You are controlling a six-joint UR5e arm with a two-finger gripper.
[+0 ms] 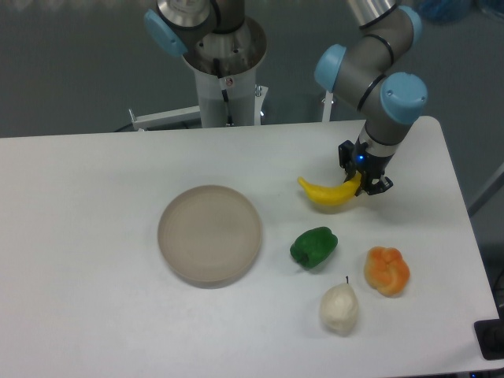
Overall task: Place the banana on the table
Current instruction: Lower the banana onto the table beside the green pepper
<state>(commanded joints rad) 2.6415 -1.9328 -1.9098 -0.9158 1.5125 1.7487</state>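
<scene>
The yellow banana (327, 193) hangs low over the white table (94, 205), right of centre, its left tip pointing toward the plate. My gripper (361, 179) is shut on the banana's right end, coming down from the arm at the upper right. A faint shadow lies on the table just under the banana; whether it touches the surface I cannot tell.
A round beige plate (209, 233) sits left of centre. A green pepper (313, 246) lies just below the banana. An orange lumpy fruit (387, 270) and a whitish pear (339, 308) are at the front right. The robot base (224, 75) stands behind the table.
</scene>
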